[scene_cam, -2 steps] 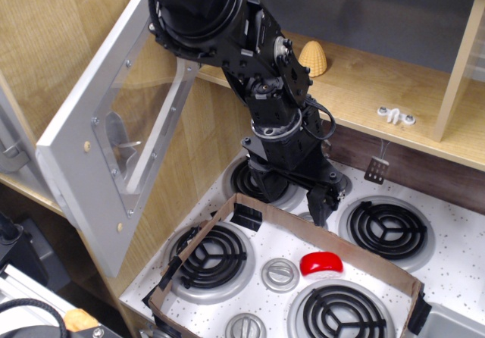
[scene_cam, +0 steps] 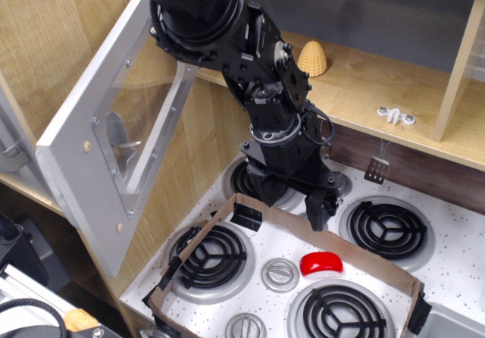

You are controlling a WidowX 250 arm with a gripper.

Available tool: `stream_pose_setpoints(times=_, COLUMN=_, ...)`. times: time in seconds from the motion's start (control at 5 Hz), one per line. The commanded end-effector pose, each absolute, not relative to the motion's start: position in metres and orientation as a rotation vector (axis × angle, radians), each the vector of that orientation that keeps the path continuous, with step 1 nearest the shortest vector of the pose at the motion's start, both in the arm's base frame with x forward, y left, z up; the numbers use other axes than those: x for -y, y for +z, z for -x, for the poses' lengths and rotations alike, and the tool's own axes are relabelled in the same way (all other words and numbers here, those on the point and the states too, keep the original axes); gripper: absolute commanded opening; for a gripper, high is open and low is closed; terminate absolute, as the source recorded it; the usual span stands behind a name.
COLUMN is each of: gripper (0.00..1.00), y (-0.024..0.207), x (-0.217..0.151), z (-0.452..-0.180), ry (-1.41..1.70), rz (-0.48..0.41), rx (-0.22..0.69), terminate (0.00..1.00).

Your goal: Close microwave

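Observation:
The microwave's silver-grey door (scene_cam: 114, 137) with its clear window stands swung wide open at the left, hinged on the light-wood cabinet (scene_cam: 45, 42). Its buttons and handle do not show from this side. My black arm reaches down from the top centre. The gripper (scene_cam: 318, 213) points down over the back of the stove top, right of the door and apart from it. Its fingers are open. Nothing shows between them.
A cardboard fence (scene_cam: 341, 239) rings the front burners. A red object (scene_cam: 320, 263) lies between the burners (scene_cam: 208, 256). On the wooden shelf (scene_cam: 364, 95) sits a yellow cone-shaped toy (scene_cam: 313, 57) and a white bracket (scene_cam: 395, 115). A small spatula (scene_cam: 375, 170) hangs below the shelf.
The arm has shifted slightly, with the wrist a little to the left and the gripper a touch lower. The door has not moved.

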State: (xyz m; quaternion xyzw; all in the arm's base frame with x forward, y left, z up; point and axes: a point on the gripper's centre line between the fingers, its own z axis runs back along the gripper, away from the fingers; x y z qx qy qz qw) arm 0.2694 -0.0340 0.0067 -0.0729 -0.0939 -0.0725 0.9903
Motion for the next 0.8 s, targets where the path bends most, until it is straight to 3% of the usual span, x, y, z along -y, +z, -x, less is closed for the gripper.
stream_pose_setpoints(times=0.0, gripper=1.0, y=0.073, x=0.002, z=-0.26, ry=-0.178, rz=0.081, rx=0.207, terminate=0.0)
stream_pose_setpoints(times=0.6, gripper=1.0, y=0.172, x=-0.047, z=-0.208, ry=-0.23, rz=-0.043, rx=0.136, terminate=0.0)
